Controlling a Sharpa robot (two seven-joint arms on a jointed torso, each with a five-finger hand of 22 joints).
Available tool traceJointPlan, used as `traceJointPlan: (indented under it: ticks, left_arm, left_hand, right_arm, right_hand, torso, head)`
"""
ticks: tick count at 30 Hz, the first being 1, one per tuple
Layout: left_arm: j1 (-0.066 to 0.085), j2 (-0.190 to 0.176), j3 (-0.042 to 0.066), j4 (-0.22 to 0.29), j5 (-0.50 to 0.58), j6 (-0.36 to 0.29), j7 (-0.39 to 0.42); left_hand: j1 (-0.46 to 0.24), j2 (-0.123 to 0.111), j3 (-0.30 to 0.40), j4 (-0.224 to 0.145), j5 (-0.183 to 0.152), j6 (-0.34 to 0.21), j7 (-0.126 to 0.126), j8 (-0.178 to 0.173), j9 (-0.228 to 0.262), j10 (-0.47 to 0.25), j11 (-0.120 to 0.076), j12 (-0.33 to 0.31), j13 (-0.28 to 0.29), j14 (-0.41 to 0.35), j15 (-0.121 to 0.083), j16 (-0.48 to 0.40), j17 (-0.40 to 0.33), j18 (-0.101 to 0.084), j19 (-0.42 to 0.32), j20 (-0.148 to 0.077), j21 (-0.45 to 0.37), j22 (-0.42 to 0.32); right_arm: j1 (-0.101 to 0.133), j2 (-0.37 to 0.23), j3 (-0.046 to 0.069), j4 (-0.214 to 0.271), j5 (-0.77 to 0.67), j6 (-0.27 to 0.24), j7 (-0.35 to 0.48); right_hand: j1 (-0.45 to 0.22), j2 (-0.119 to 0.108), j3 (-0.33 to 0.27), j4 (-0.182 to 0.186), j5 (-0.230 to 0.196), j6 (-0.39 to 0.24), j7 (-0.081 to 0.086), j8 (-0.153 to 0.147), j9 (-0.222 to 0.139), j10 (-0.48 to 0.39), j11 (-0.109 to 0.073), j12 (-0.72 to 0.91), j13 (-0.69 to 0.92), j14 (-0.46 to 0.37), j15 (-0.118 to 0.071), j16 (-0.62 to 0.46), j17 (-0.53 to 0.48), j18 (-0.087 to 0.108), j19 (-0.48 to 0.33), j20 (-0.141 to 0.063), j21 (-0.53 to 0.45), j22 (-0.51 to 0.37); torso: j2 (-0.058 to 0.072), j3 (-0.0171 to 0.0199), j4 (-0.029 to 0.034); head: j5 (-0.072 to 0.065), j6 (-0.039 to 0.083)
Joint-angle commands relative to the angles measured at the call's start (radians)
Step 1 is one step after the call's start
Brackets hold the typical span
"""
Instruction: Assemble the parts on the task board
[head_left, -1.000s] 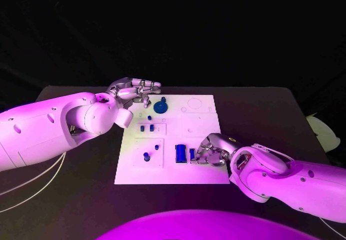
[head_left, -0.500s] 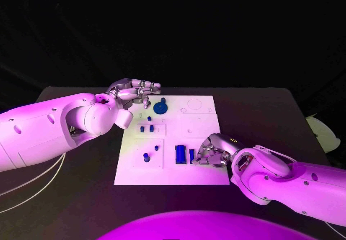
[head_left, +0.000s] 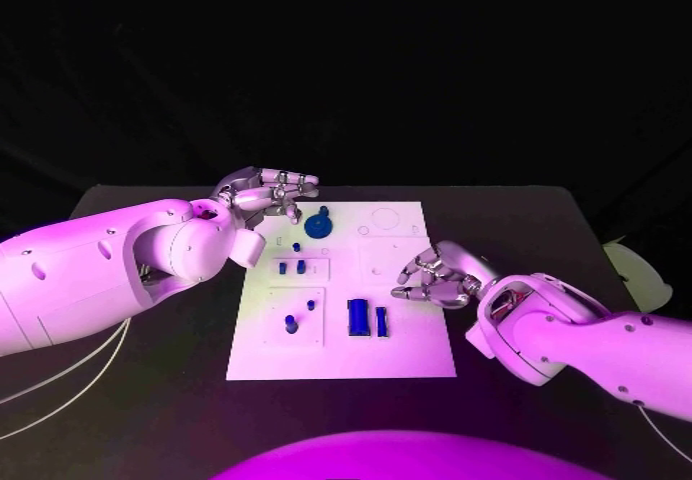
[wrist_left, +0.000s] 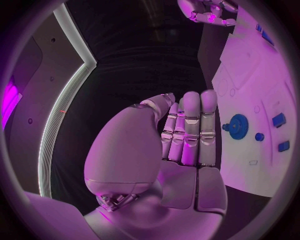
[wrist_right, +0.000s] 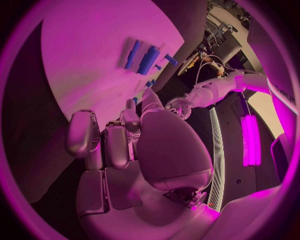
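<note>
Head view: the flat white rectangular task board (head_left: 411, 350) lies mid-table, small blue parts on it, among them a round blue gear (head_left: 320, 224) and a blue oblong block (head_left: 358, 317). Left hand (head_left: 270, 193) hovers beside the gear, fingers apart, empty. Right hand (head_left: 437, 279) hangs over the board's right side, fingers curled, holding nothing.
</note>
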Motion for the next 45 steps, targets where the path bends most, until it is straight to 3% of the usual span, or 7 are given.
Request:
traceJointPlan:
  ticks: [1, 12, 25, 26, 42, 43, 45]
  left_arm:
    - [-0.006, 0.011, -0.001, -0.011, 0.026, -0.008, 0.043]
    - [-0.019, 0.085, -0.003, -0.135, 0.096, -0.045, 0.124]
    - [-0.051, 0.172, -0.002, -0.297, 0.176, -0.093, 0.22]
    - [-0.048, 0.167, -0.003, -0.291, 0.13, -0.062, 0.158]
    - [-0.119, 0.122, 0.016, -0.091, 0.073, -0.341, 0.28]
    - [-0.125, 0.118, 0.018, -0.072, 0.067, -0.367, 0.292]
    - [-0.137, 0.111, 0.021, -0.04, 0.058, -0.412, 0.312]
  left_hand:
    - [-0.026, -0.01, -0.02, 0.018, 0.001, -0.013, 0.006, 0.004, -0.003, -0.027, 0.005, -0.005, -0.008, -0.08, 0.013, -0.095, -0.05, 0.018, -0.078, 0.012, -0.095, -0.059]
    - [-0.018, 0.006, -0.123, 0.064, 0.001, -0.038, 0.011, 0.014, -0.018, -0.038, 0.038, -0.044, -0.073, -0.192, 0.082, -0.619, -0.287, 0.004, -0.27, 0.124, -0.479, -0.319]
    - [0.02, 0.05, -0.275, 0.08, 0.004, -0.075, -0.028, -0.037, -0.032, -0.085, 0.081, -0.158, -0.13, -0.258, 0.145, -0.892, -0.428, -0.028, -0.325, 0.173, -0.734, -0.565]
    - [-0.412, 0.08, -0.323, 0.019, -0.068, -0.359, -0.071, -0.101, -0.096, -0.377, 0.025, -0.219, -0.191, -0.532, 0.09, -0.954, -0.493, -0.06, -0.552, 0.085, -0.796, -0.66]
    - [-0.877, 0.174, -0.451, -0.045, -0.139, -0.664, -0.182, -0.101, -0.096, -0.7, -0.038, -0.219, -0.191, -0.827, -0.03, -0.954, -0.493, -0.093, -0.789, -0.008, -0.796, -0.772]
    - [-0.898, 0.174, -0.451, -0.048, -0.142, -0.679, -0.182, -0.101, -0.096, -0.715, -0.041, -0.219, -0.191, -0.84, -0.03, -0.954, -0.493, -0.093, -0.8, -0.012, -0.796, -0.777]
    - [-0.94, 0.174, -0.451, -0.123, -0.149, -0.706, -0.182, -0.101, -0.096, -0.744, -0.111, -0.219, -0.191, -0.866, -0.03, -0.954, -0.493, -0.163, -0.822, -0.02, -0.796, -0.786]
  right_arm:
    - [0.029, 0.009, 0.001, -0.066, 0.413, 0.027, 0.253]
    - [0.108, 0.104, 0.002, -0.354, 0.837, 0.183, 0.484]
    - [0.126, 0.243, 0.008, -0.6, 0.972, 0.274, 0.602]
    - [0.126, 0.238, 0.008, -0.587, 0.903, 0.21, 0.531]
    - [0.031, 0.19, 0.083, -0.353, 1.069, -0.061, 0.689]
    - [0.023, 0.186, 0.09, -0.333, 1.083, -0.084, 0.703]
    - [0.009, 0.18, 0.1, -0.301, 1.106, -0.121, 0.724]
  right_hand:
    - [0.047, 0.009, 0.025, -0.021, -0.004, -0.018, 0.006, -0.01, -0.004, -0.06, 0.007, -0.101, -0.185, -0.024, 0.01, -0.073, -0.09, 0.023, -0.05, 0.008, -0.108, 0.086]
    - [0.131, 0.006, 0.09, -0.054, -0.072, -0.066, 0.051, -0.065, -0.06, -0.207, 0.065, -0.455, -0.543, -0.269, 0.062, -0.692, -0.643, 0.094, -0.337, 0.058, -0.731, -0.221]
    - [0.093, -0.038, 0.238, -0.026, -0.071, -0.064, 0.106, -0.144, -0.198, -0.177, 0.136, -0.762, -1.051, -0.392, 0.181, -1.216, -0.991, 0.097, -0.458, 0.181, -1.059, -0.603]
    - [-0.361, 0.026, 0.198, -0.087, -0.132, -0.367, 0.045, -0.207, -0.262, -0.505, 0.09, -0.789, -1.093, -0.712, 0.143, -1.243, -1.046, 0.033, -0.732, 0.109, -1.123, -0.806]
    - [-0.862, 0.026, 0.114, -0.158, -0.193, -0.69, -0.011, -0.207, -0.34, -0.856, -0.002, -0.865, -1.219, -1.055, 0.065, -1.328, -1.121, -0.005, -1.027, 0.042, -1.123, -1.046]
    - [-0.885, 0.026, 0.114, -0.161, -0.196, -0.705, -0.084, -0.207, -0.343, -0.872, -0.002, -0.865, -1.219, -1.071, 0.065, -1.328, -1.124, -0.005, -1.041, 0.039, -1.123, -1.057]
    - [-0.928, 0.026, 0.114, -0.234, -0.267, -0.733, -0.084, -0.207, -0.349, -0.903, -0.002, -0.865, -1.219, -1.101, 0.065, -1.328, -1.194, -0.005, -1.066, 0.033, -1.123, -1.076]
  torso:
    - [-0.022, -0.0079, -0.0003]
    - [-0.059, -0.0266, -0.0055]
    - [-0.102, -0.019, -0.0095]
    - [-0.091, -0.0229, -0.0108]
    - [-0.125, 0.0167, 0.0397]
    - [-0.125, 0.0167, 0.0397]
    - [-0.125, 0.0167, 0.0397]
  head:
    - [-0.006, 0.024]
    - [-0.014, 0.116]
    - [-0.004, 0.165]
    - [-0.007, 0.161]
    - [-0.009, 0.228]
    - [-0.009, 0.228]
    - [-0.009, 0.228]
